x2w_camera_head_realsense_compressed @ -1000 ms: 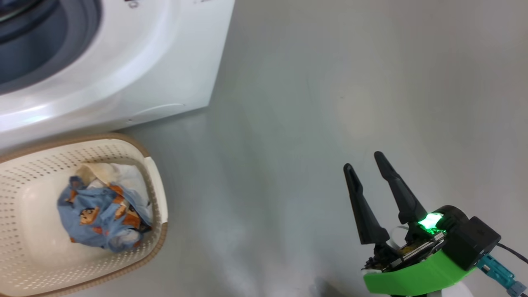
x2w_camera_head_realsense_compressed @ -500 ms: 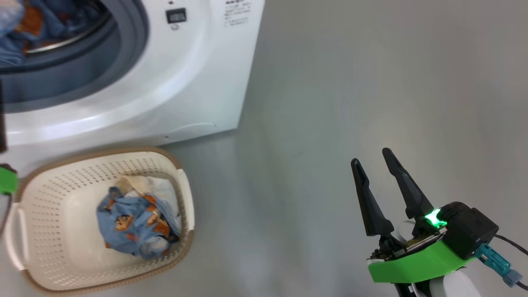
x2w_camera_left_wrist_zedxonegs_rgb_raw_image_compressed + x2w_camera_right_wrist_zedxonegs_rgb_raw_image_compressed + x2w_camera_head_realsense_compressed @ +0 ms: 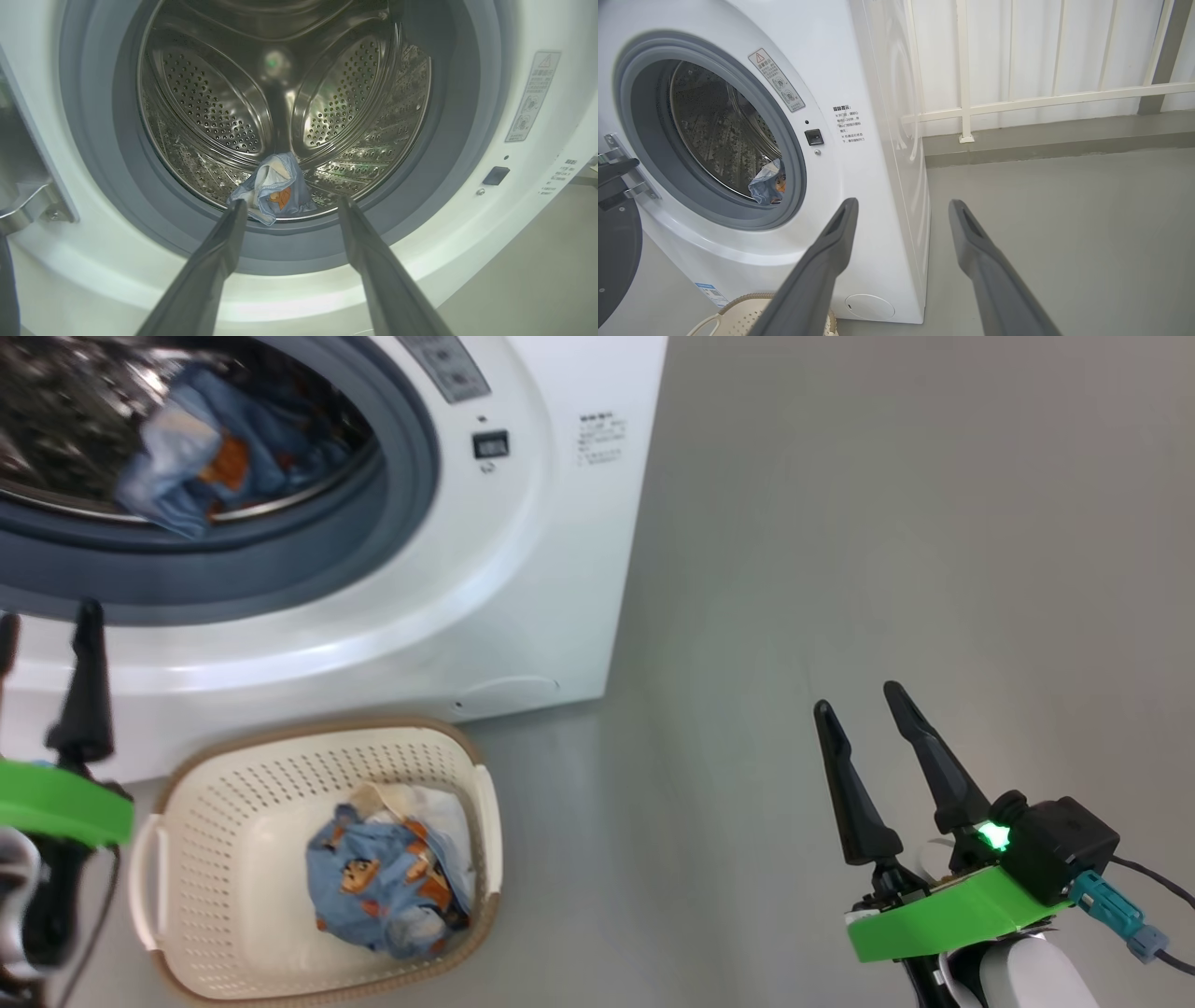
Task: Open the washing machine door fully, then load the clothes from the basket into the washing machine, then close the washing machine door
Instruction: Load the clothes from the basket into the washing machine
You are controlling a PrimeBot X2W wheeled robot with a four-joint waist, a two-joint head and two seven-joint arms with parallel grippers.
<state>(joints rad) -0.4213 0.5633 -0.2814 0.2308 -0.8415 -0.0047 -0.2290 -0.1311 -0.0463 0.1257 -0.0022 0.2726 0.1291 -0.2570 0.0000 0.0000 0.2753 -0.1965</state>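
Observation:
The washing machine (image 3: 523, 569) stands at the upper left with its drum open. One light blue bear-print garment (image 3: 191, 462) lies at the drum's front lip (image 3: 275, 189). The washing machine door (image 3: 614, 252) hangs swung open at the left on its metal hinge (image 3: 619, 161). On the floor in front, the basket (image 3: 196, 803) holds more clothes (image 3: 387, 887), blue over cream cloth. My left gripper (image 3: 47, 616) is open and empty, level with the machine's front below the opening (image 3: 289, 207). My right gripper (image 3: 857, 700) stands open and empty over bare floor, far right of the basket (image 3: 903, 205).
Grey floor (image 3: 840, 523) stretches to the right of the machine. A white railing and wall (image 3: 1017, 98) run behind that stretch. A blue label sticker (image 3: 707, 293) sits low on the machine's front, above the basket rim (image 3: 752, 301).
The head camera has swung, so the machine and basket sit further right and lower in the picture. My left gripper has come into view at the left edge. Both grippers stay open.

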